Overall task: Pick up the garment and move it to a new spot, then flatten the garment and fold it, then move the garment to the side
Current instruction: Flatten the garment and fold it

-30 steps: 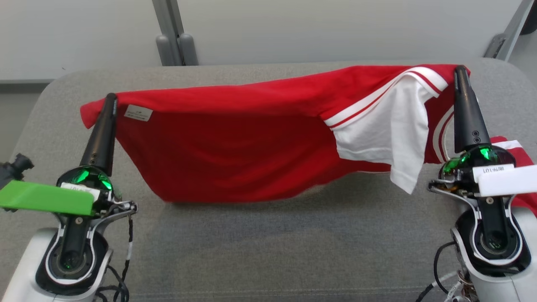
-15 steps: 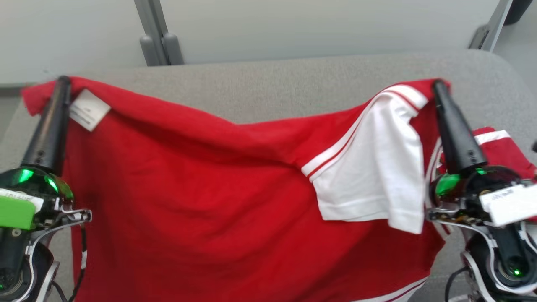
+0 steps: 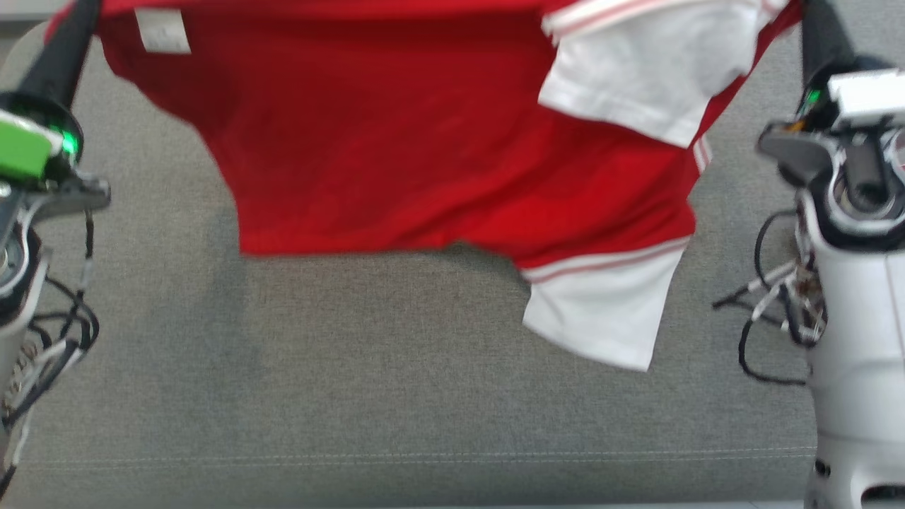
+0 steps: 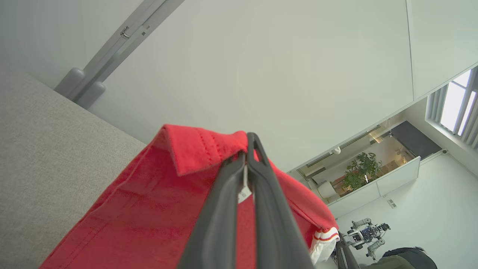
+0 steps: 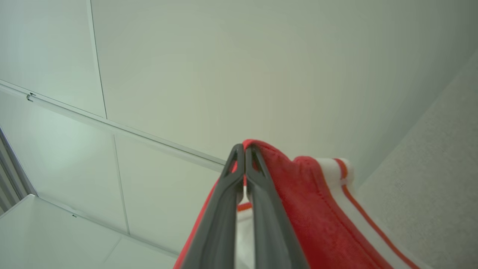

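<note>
two grippers, both pinched tight on the red garment [image 3: 396, 141]: left gripper [image 4: 247, 147] has the corner by the white label [image 3: 162, 32], right gripper [image 5: 244, 148] has the corner by a white sleeve [image 3: 650, 78]. it hangs stretched between them, up over the grey cushion [image 3: 424, 396], with the other white sleeve [image 3: 601, 311] dangling lowest.

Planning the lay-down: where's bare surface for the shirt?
Free: wide grey cushion below the hem of the shirt, from left arm to right arm, down to the front seam. Crowded: right, where the lower white sleeve hangs near the cables.
</note>
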